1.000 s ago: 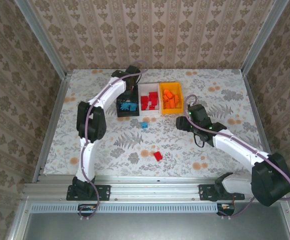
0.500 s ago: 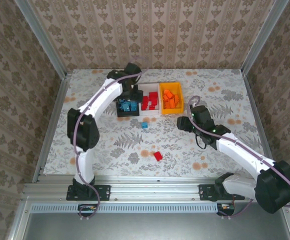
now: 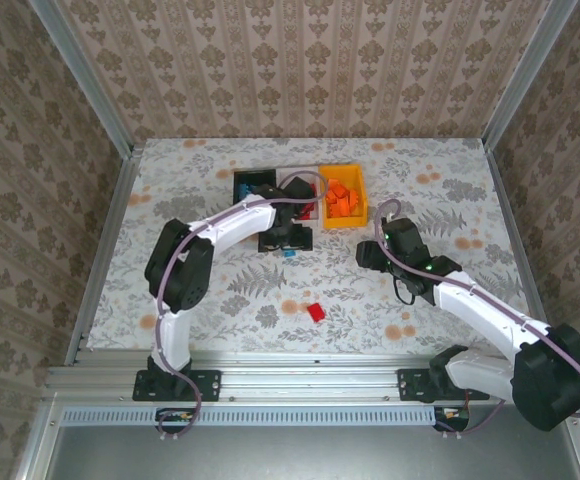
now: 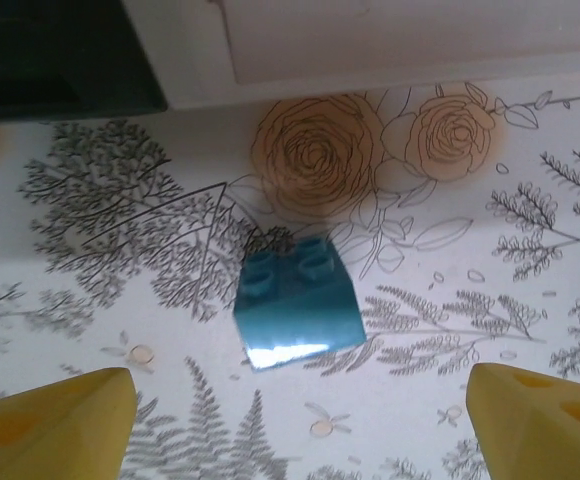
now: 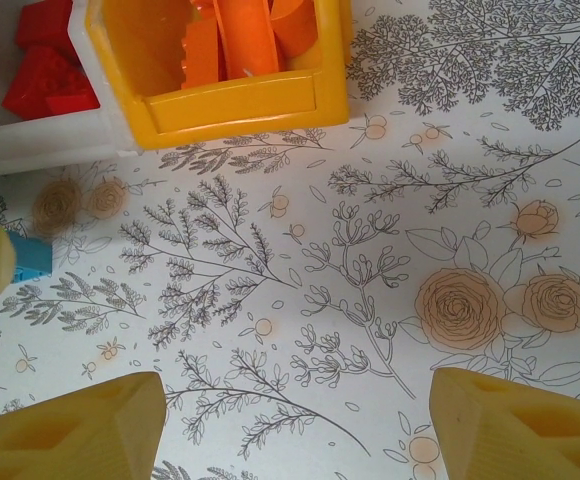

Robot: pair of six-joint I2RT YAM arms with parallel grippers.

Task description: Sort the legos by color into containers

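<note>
The left gripper (image 4: 295, 428) hangs empty with its yellow fingers spread wide. The small light-blue plastic brick (image 4: 298, 310) lies between and a little ahead of them on the flowered table (image 3: 450, 180), just in front of the white plastic bin (image 4: 390, 45) and the black bin (image 4: 50, 55). Closing off-centre could skid or twist the brick out, and a low lift might clip a bin wall. The right gripper (image 5: 290, 430), also open and empty, hovers near the orange-yellow bin (image 5: 230, 105). A red brick (image 3: 315, 311) lies well apart, with open room all round.

Orange legos (image 5: 240, 35) lie inside the orange-yellow bin (image 5: 235, 105).
</note>
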